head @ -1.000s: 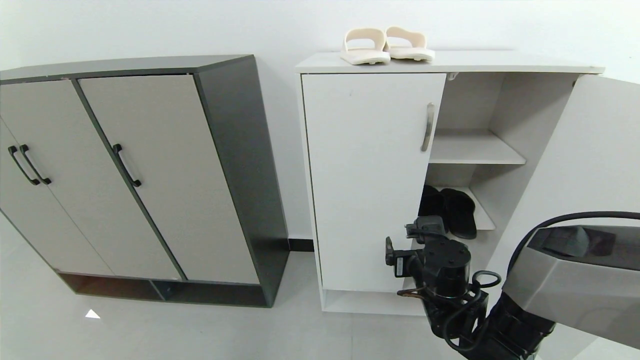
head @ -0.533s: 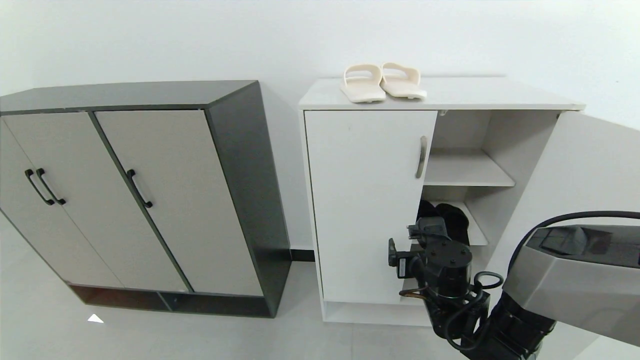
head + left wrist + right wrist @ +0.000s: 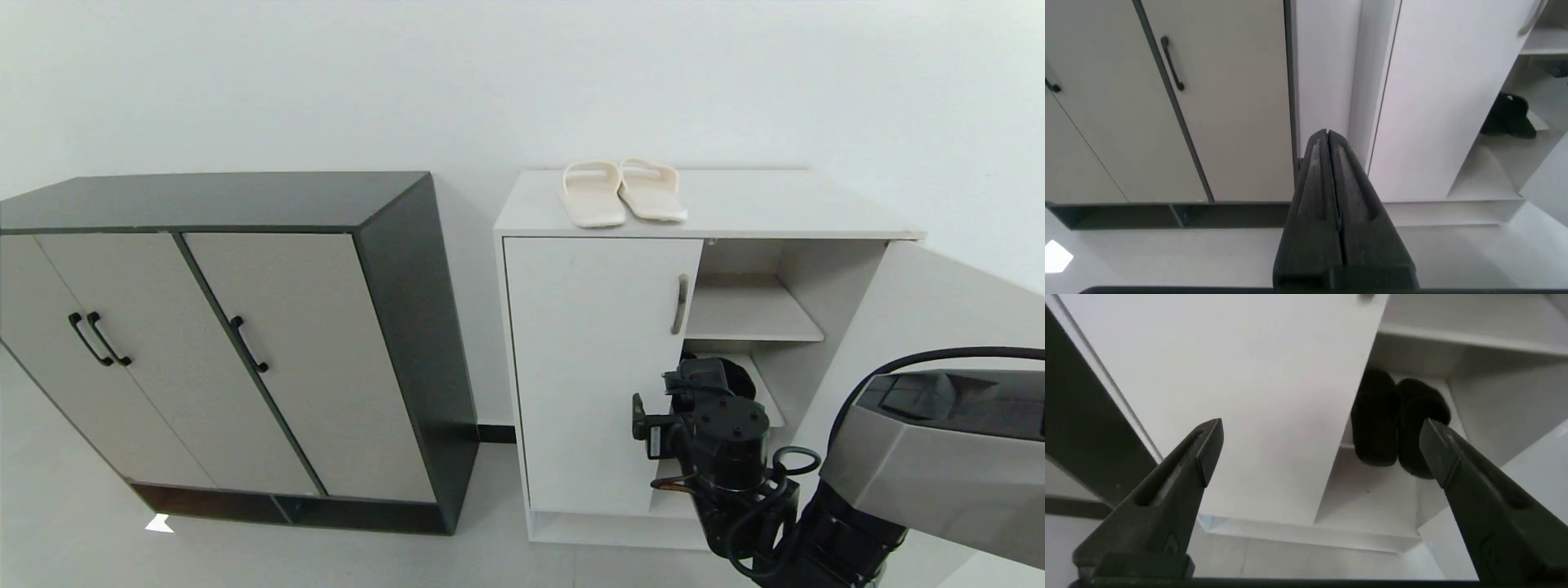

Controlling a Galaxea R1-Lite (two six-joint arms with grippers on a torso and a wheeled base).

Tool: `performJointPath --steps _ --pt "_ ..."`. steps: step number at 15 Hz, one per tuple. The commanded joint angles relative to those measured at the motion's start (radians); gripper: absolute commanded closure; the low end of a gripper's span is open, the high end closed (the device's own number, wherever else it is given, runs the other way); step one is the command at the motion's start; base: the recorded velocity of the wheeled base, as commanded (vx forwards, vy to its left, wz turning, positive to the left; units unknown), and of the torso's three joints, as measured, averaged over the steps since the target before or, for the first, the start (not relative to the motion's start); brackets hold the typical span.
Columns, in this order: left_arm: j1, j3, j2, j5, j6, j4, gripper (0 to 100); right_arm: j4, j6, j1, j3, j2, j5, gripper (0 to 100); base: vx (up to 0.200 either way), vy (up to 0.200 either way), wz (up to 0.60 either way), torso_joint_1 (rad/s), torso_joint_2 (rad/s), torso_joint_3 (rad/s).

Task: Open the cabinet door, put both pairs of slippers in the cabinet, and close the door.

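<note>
The white cabinet's [image 3: 735,220] right door [image 3: 939,318] stands wide open, and the black slippers [image 3: 1392,429] sit side by side on the lower shelf [image 3: 1380,490] inside, so I judge the first pair done. The cream slippers [image 3: 622,192] lie together on the cabinet's top, toward its left end, not yet picked up. My right pincer [image 3: 1321,433] hangs low before the opening, near the black pair, spread wide and empty. My left pincer [image 3: 1328,139] is pressed together, holding nothing, aimed toward the gap beside the dark cabinet [image 3: 245,327]. The next move, I reckon, calls for raising the right arm to the top, pinching the cream pair, then setting it on the bare upper shelf [image 3: 751,314].
</note>
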Motion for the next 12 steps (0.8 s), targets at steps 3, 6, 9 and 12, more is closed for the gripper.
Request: performJointPath --steps 3,6,9,12 --pt "0.0 0.0 0.001 0.0 0.0 0.0 100 -0.003 0.0 0.002 0.011 -0.001 0.0 0 0.0 0.0 0.0 0.188 -0.49 -0.308" --pt "0.0 0.0 0.001 0.0 0.0 0.0 100 -0.013 0.0 0.002 0.01 0.011 0.005 0 0.0 0.0 0.0 0.199 -0.51 -0.31" --pt "0.0 0.0 0.001 0.0 0.0 0.0 100 -0.019 0.001 -0.003 0.021 0.015 0.005 0 0.0 0.0 0.0 0.219 -0.53 -0.317" --pt "0.0 0.0 0.001 0.0 0.002 0.0 100 -0.017 0.001 -0.003 0.024 0.017 0.005 0 0.0 0.0 0.0 0.235 -0.55 -0.312"
